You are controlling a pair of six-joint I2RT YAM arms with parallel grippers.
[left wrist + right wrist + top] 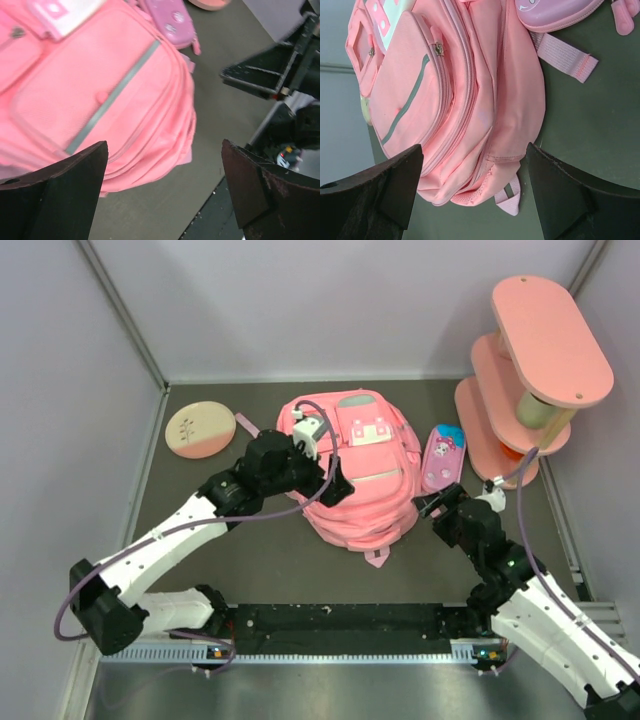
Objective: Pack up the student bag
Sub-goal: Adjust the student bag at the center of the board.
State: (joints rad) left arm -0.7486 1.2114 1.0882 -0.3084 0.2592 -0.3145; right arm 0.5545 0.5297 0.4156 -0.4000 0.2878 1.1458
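The dark table (270, 560) carries the student bag (365, 480) at its middle, lying on its back with the top end away from the arms. The bag is bright pink fabric, plump and rounded. A grey strip runs across its big front pocket (100, 90). Above that sits a smaller pocket with a white patch (368, 428) marked in pink, and a pale grey-green panel lies at the very top. From the right wrist view the side seams and zip lines curve around the bag's body (460, 100), a small metal zipper pull (438, 48) shows at the pocket's corner, and a pink webbing loop (509, 196) sticks out at the near end.

Right of the bag and farther back stands a pink tiered shelf (530, 370). Left of the bag lies a round pink-and-cream disc (200, 430). Just beside the bag's right flank rests a small pink pencil case (443, 458).

The left gripper (335, 485) hangs over the bag's left side, fingers (75, 185) spread wide with nothing between them. The right gripper (432, 505) sits near the bag's near right corner, fingers (560, 195) apart and empty.
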